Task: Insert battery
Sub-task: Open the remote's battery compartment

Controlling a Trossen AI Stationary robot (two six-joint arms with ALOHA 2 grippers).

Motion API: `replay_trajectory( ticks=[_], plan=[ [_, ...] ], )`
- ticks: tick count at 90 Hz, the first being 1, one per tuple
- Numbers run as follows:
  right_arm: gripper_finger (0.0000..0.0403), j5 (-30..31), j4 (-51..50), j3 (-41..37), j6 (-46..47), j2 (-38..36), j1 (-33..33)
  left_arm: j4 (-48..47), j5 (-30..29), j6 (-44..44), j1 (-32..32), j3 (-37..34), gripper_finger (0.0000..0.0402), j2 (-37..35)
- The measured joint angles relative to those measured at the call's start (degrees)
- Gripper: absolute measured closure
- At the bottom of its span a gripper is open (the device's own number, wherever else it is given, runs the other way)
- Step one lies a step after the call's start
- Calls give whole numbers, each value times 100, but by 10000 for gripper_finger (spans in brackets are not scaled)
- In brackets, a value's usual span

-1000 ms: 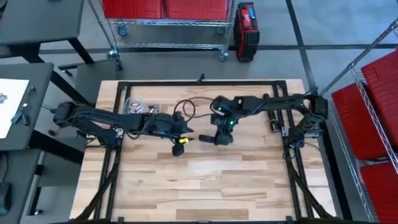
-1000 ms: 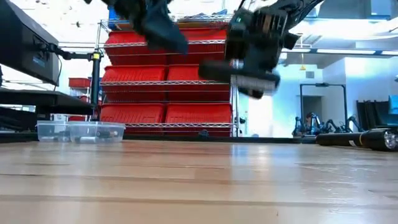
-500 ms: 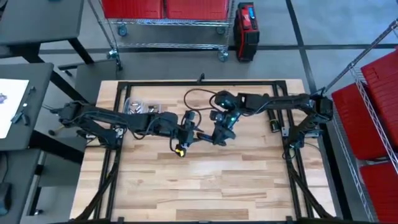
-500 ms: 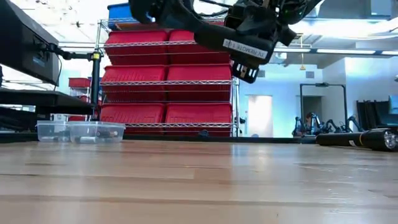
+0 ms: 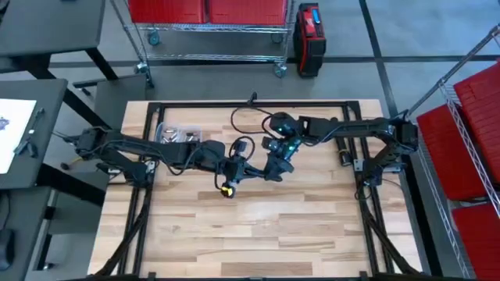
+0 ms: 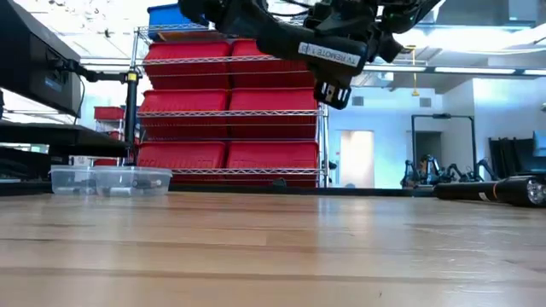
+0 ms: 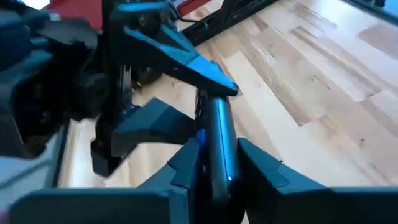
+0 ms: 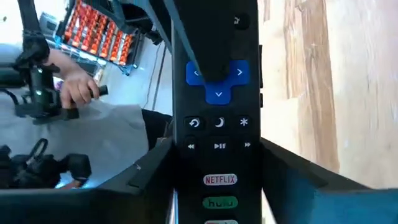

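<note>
- Holding the remote (image 8: 217,118) up off the table (image 5: 258,226), our right gripper (image 5: 275,165) is clenched on its lower body, button face turned to the wrist camera.
- We're seeing the blue arrow pad, the Netflix key and the Hulu key plainly.
- Our left gripper (image 5: 237,166) is meeting it mid-table, clamped on the remote's other end; its fingers (image 7: 261,168) are pinching the dark edge (image 7: 214,143).
- Low down, the remote (image 6: 328,58) is hanging tilted, high above the wood.
- We're spotting a clear plastic box (image 5: 176,134) near the left arm, and a black cylinder (image 5: 343,154) beside the right arm.
- A person's hand (image 8: 78,87) is showing beyond the table.
</note>
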Motion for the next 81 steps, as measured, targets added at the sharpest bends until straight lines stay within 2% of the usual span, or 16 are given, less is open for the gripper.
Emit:
replay_trajectory(
  ticks=[13, 21, 28, 39, 45, 63, 73, 81],
  plan=[
    [98, -15, -227, -2, 216, -414, -437, -116, -16, -1303, 7, 4, 342, -9],
    [75, 472, -442, 0, 32, -819, -665, -248, 26, -1973, 11, 2, 342, -5],
    [70, 1260, -695, 0, -380, -1280, -751, -390, 27, -2471, 76, 2, 342, -6],
    [75, 3112, -1194, 2, -1225, -1999, -588, -417, 25, -3309, 292, -2, 342, -45],
    [78, 3689, -1324, 2, -1651, -2240, -364, -343, 88, -3573, 451, 15, 342, -107],
    [82, 3664, -1330, 2, -1713, -2222, 136, -632, 462, -3466, 648, 658, 342, -122],
    [88, 3742, -1304, 91, -1741, -2048, 384, -1220, 476, -3237, 671, 1004, 342, -50],
    [98, 3727, -1254, 293, -1716, -1804, 498, -1214, 450, -3199, 678, 1139, 342, 44]
  ],
)
